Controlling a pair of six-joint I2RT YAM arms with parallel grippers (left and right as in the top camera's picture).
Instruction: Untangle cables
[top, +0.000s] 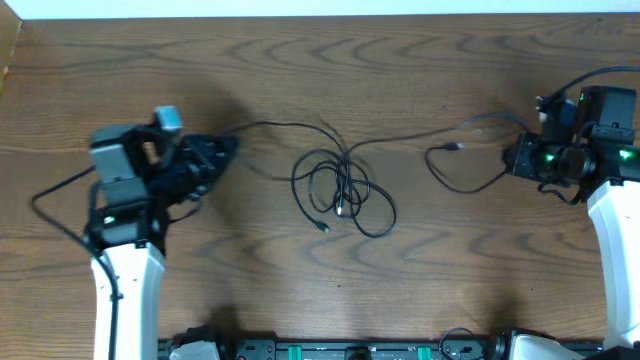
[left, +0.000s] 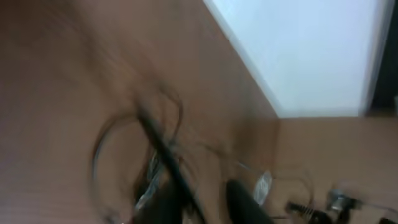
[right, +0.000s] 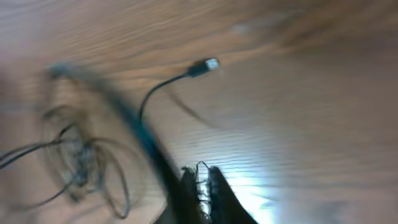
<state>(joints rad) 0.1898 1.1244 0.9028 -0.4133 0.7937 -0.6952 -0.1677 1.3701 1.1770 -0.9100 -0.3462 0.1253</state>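
Note:
A loose tangle of thin black cables (top: 340, 190) lies at the table's middle. One strand runs left to my left gripper (top: 232, 148). In the blurred left wrist view that gripper (left: 202, 190) has its fingers (left: 244, 200) apart, and a black cable (left: 163, 148) passes along the left finger. Another strand leads right past a small plug (top: 458, 147) and loops to my right gripper (top: 508, 158). In the right wrist view this gripper (right: 202, 169) is pinched on a thin black strand, with the plug (right: 208, 64) ahead of it and the tangle (right: 81, 155) to the left.
The wooden table (top: 320, 290) ends at a white strip along the far edge (top: 320, 8). The arm bases and dark fixtures (top: 340, 350) line the near edge. Thick black robot wires (top: 60, 195) hang beside the left arm.

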